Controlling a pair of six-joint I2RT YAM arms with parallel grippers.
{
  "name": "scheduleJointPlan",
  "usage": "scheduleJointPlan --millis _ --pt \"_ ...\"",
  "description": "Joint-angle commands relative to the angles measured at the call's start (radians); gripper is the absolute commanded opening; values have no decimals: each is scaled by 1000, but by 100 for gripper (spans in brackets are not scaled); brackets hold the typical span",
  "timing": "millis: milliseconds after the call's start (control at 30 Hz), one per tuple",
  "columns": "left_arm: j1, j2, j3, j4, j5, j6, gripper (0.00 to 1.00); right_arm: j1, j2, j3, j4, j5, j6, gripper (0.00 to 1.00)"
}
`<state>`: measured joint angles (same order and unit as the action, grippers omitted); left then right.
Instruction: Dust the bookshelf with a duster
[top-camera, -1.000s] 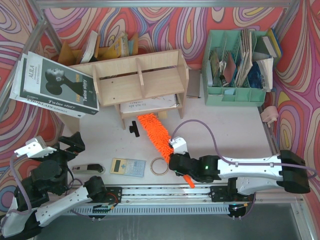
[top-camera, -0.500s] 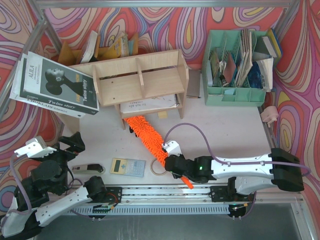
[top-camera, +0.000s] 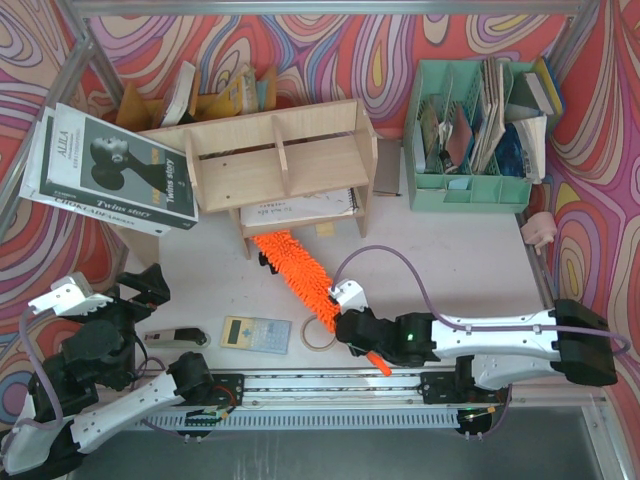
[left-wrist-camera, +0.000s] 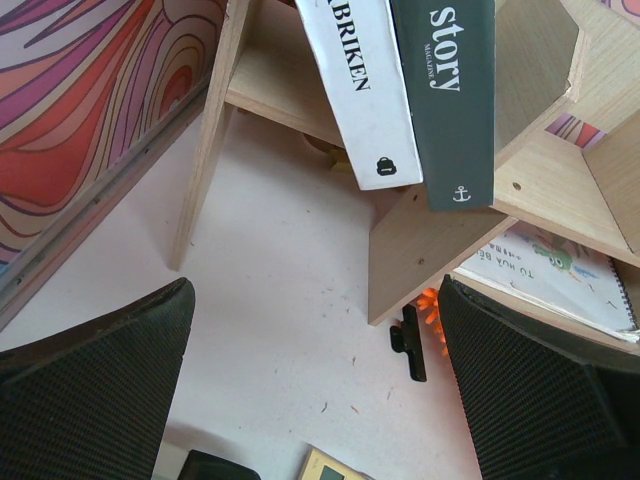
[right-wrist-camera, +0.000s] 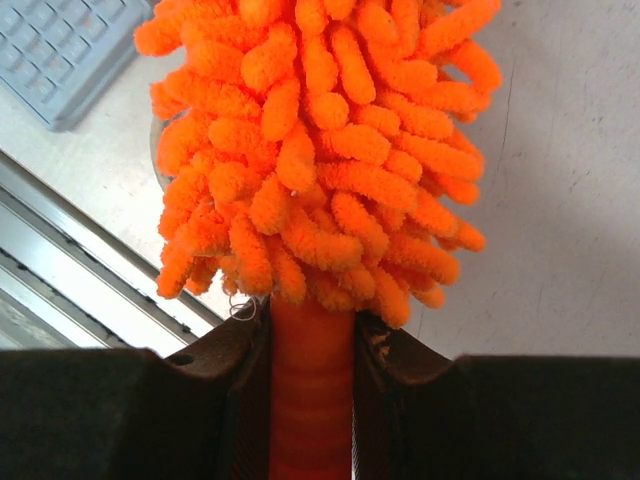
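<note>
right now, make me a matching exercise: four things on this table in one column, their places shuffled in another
1 fluffy orange microfibre duster
2 pale-wood two-tier bookshelf
3 mint-green plastic organiser
4 flat grey-blue calculator

a far right of the table
b flat near its front edge
c handle clamped in the right gripper
d far side, centre-left

Pairs: 1-c, 2-d, 3-a, 4-b

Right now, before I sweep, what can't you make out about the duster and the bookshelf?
- Top view: the duster tip meets the bookshelf front edge. The upper boards hide the lower tier, so contact is unclear.
- Right wrist view: the fluffy head fills the upper middle and the bookshelf is out of view. Only part of the handle shows, between the right gripper's fingers.
- Left wrist view: the left gripper hides all but an orange tuft.
</note>
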<state>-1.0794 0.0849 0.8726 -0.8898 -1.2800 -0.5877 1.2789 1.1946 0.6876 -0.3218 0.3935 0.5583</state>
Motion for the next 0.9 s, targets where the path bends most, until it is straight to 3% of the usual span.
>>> scheduleJointPlan --millis 0,367,667,867 --pt "-5 -5 0 -15 -13 -4 99 12 6 -50 61 13 29 0" --pt "-7 2 2 -18 -13 -5 98 13 -40 60 38 49 -52 0" --pt "-7 -7 1 -16 -15 -6 99 13 -38 -27 65 7 -4 0" --pt "-7 1 0 -13 -14 -4 98 14 -18 -33 28 62 18 0"
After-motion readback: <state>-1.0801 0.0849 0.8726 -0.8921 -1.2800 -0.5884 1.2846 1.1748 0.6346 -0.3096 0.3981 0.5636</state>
